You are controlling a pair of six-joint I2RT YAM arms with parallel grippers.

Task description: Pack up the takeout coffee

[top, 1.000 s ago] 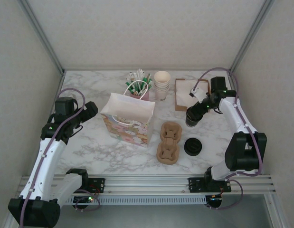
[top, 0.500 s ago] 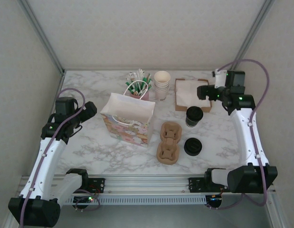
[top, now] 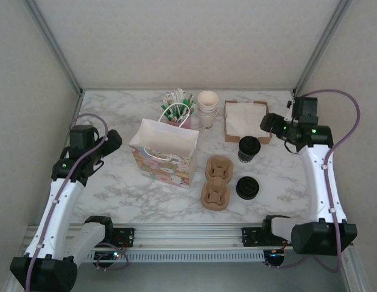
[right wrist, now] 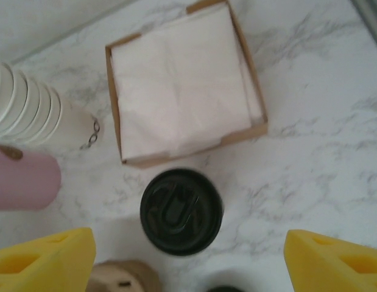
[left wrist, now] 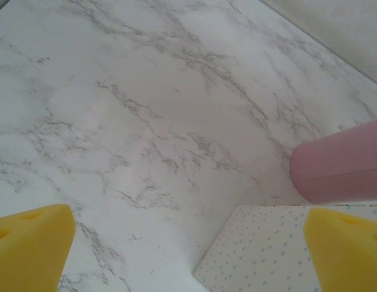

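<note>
Black round-lidded takeout coffee [right wrist: 181, 211], veined marble table [right wrist: 334, 152]

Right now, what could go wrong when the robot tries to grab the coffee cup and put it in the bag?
1. The coffee cup stands close to the napkin box; a finger of the open right gripper might snag the box.
2. It is tall and narrow, so a sideways nudge could tip it toward the cup carrier.
3. The paper bag has looped handles at its mouth that could catch the cup.

The black-lidded takeout coffee [top: 249, 148] stands upright, unheld, on the marble table [top: 115, 182].
</note>
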